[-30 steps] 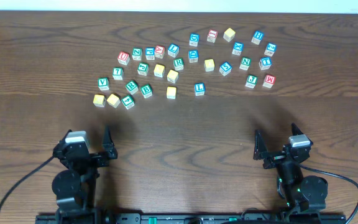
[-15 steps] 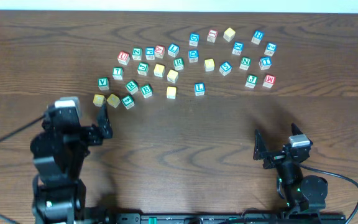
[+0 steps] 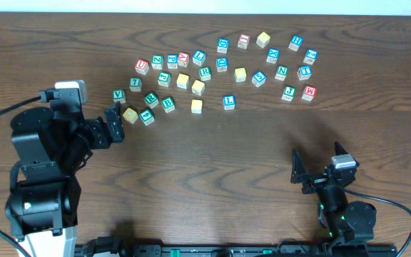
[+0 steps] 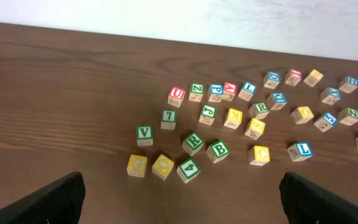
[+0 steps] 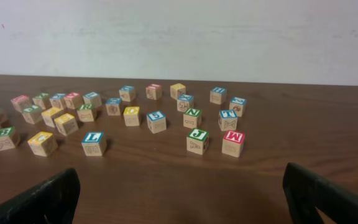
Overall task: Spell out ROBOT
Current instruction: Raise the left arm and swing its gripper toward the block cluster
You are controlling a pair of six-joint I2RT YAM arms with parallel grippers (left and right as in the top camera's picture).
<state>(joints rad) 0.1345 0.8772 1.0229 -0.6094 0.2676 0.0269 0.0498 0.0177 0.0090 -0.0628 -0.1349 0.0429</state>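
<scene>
ROBOT's green R cube [image 4: 192,142] sits at the scatter's 8 o'clock edge, with the green B cube [image 4: 217,150] just beside it at 3 o'clock. Nothing is spelled yet on the desk [image 3: 220,168]. The left gripper [image 3: 114,120] hovers wide and empty nearby, and the right gripper [image 3: 317,163] is wide at 5 o'clock. Next, we judge: drop over R. We count two Rs including the other green R [image 4: 261,109], one B and seven yellow cubes [image 4: 163,166]. T we cannot find.

The right gripper [image 5: 180,177] has its jaws wide apart, with dark fingers [image 5: 39,199] at 7 and 5 o'clock of frame. The wooden table [image 5: 166,190] carries scattered letter cubes from 9 to 2 o'clock. Nearest row: green-framed B cube [image 5: 3,138], yellow cube [image 5: 42,143], blue-framed cube [image 5: 94,142], green-framed J cube [image 5: 197,140]. The red-framed M cube [image 5: 233,143] is just beside the J, at its 3 o'clock.
</scene>
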